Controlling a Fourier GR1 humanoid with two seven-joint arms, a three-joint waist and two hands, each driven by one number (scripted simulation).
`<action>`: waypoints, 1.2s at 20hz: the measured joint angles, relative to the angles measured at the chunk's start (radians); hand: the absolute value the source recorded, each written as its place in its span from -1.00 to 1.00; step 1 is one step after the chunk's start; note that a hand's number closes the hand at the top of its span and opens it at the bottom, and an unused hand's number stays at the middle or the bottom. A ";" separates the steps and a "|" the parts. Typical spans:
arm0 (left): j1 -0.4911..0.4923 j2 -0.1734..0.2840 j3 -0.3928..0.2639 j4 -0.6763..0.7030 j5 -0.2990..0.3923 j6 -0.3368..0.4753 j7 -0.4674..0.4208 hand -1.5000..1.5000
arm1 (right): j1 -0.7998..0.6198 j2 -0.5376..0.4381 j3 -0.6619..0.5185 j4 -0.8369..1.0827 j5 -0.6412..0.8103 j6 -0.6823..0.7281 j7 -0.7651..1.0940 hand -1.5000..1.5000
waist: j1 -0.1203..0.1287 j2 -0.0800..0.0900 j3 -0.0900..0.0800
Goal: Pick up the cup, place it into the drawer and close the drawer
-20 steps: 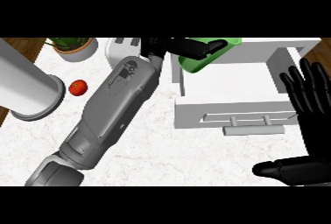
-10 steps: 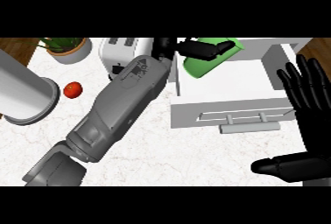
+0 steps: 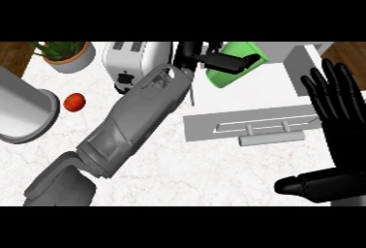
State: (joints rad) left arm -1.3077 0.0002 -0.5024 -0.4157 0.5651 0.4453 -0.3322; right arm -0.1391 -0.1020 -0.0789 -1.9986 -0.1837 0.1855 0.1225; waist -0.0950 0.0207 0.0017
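Cup: green cup [image 3: 236,68], tilted, over the far left part of the open drawer [image 3: 243,99]; the left hand's fingers cross its front.
Left hand: black left hand [image 3: 214,57] curled round the cup, grasping it; its grey forearm runs slantwise from the lower left edge up to the drawer's left wall.
Drawer: white, pulled out toward the viewer, floor bare in front of the cup; front panel with a grey bar handle [image 3: 271,139] faces the near edge.
Right hand: right hand [image 3: 336,140] at the right edge, released, fingers straight and pointing up, thumb out to the left; it stands just right of the drawer's front, apart from it.
Desk: white marbled desk [image 3: 207,174], bare stretch between forearm and right hand.
Edges: brown wood shows at both far corners.
Other things: toaster [image 3: 132,60] beside the forearm, red tomato [image 3: 74,101], potted plant [image 3: 68,53], grey cylinder [image 3: 22,114] at left.
Writing: small dark mark on the toaster's front, unreadable.
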 measured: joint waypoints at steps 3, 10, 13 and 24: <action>-0.003 0.000 -0.050 0.019 0.003 0.021 0.011 -1.00 | -0.010 0.002 -0.001 0.013 -0.006 0.005 -0.010 -1.00 | -0.006 0.002 0.000; 0.002 0.000 -0.086 0.003 0.067 0.035 -0.016 -1.00 | -0.019 0.012 0.005 0.003 -0.031 0.010 -0.009 -1.00 | -0.016 0.005 0.000; -0.002 0.000 -0.074 -0.023 0.115 0.027 -0.044 -1.00 | -0.020 0.013 0.004 -0.006 -0.061 0.017 0.006 -1.00 | -0.015 0.004 0.000; 0.035 0.010 0.033 -0.147 0.205 -0.039 -0.111 -1.00 | 0.032 -0.034 -0.037 -0.060 -0.146 0.072 0.046 1.00 | 0.072 -0.019 -0.001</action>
State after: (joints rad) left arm -1.2728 0.0106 -0.4698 -0.5631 0.7701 0.4065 -0.4431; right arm -0.1074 -0.1362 -0.1157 -2.0586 -0.3301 0.2572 0.1688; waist -0.0229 0.0018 0.0004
